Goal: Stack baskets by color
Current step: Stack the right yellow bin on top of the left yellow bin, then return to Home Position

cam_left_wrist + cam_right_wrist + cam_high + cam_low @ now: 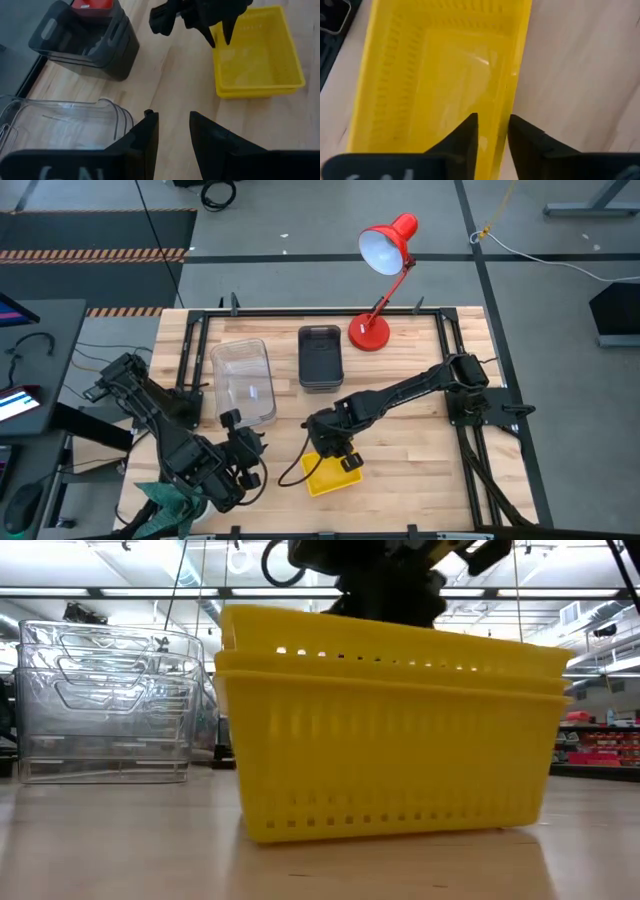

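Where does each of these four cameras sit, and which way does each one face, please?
High view: overhead, looking straight down on the table, both arms and all three stacks.
Low view: at tabletop height, level across the yellow baskets; an arm above.
Left wrist view: on the left arm, past its own fingers toward the grey baskets and clear baskets.
Right wrist view: on the right arm, its fingers straddling the yellow baskets' rim.
Shared: every view shows the yellow stack.

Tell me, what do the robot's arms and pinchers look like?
Both arms are dark, nearly black, built from chunky jointed segments with black cables looping alongside. Each end effector, left and right, has two flat, tapering dark fingers. White lettering shows on each one's body, too cropped to read.
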`<state>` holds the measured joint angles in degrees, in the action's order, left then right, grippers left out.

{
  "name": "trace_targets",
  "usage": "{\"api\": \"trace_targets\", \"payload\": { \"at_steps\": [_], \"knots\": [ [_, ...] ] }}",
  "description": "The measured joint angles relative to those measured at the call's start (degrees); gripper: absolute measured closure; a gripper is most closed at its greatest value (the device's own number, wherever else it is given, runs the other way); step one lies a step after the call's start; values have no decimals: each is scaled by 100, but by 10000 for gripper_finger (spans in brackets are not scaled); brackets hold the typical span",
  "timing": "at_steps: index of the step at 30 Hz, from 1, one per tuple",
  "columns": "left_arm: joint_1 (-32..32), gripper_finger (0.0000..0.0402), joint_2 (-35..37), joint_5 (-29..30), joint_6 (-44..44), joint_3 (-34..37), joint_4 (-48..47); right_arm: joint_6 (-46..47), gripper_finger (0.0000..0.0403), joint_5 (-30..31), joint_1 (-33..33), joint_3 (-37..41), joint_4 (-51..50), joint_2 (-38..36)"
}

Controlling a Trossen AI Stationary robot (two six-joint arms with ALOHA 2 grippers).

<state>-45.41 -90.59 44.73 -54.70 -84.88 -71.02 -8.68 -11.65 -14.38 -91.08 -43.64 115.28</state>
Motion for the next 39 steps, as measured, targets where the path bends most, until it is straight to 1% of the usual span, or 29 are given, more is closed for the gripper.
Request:
{"api": "trace_targets", "payload": {
  "at_steps": [3, 5, 9, 11, 14, 17, 19, 22, 26, 29, 31, 35, 37, 39],
  "knots": [
    [36, 285, 0, 3, 14, 0, 2, 107, 282, -1, -1, -202, -345, 0],
    [38, 285, 0, 62, 182, 0, 30, 146, 276, 39, -1, -349, -547, -41],
    [20, 285, 25, 695, 587, 2, 178, 167, 275, 369, -22, -281, -508, -371],
    [28, 285, 142, 775, 590, 2, 168, 294, 276, 517, -39, -122, -470, -576],
    [68, 285, 200, 892, 596, 1, 190, 526, 277, 808, -77, 399, -262, -924],
    [127, 285, 131, 969, 759, 2, 446, 805, 277, 984, -122, 1182, 383, -1417],
    [189, 285, 16, 977, 1101, 0, 775, 1013, 277, 1069, -159, 1742, 881, -1756],
    [354, 285, -199, 822, 1760, 2, 1427, 1356, 277, 1075, -190, 2534, 1577, -2272],
    [670, 285, -485, 167, 2798, 2, 2281, 1782, 277, 1331, -286, 3283, 2123, -2959],
    [879, 285, -628, -273, 3513, 2, 2704, 1860, 277, 1533, -393, 3751, 2420, -3497],
    [971, 286, -649, -397, 3856, 2, 2759, 1860, 277, 1700, -461, 4062, 2676, -3892],
    [1117, 286, -605, -418, 4204, 2, 2702, 1953, 277, 2140, -608, 4889, 3443, -4642],
    [1179, 286, -525, -491, 4363, 1, 2703, 2032, 277, 2257, -679, 5330, 3909, -4985],
    [1258, 286, -517, -717, 4513, -8, 2720, 2097, 277, 2265, -713, 5720, 4292, -5287]
  ]
}}
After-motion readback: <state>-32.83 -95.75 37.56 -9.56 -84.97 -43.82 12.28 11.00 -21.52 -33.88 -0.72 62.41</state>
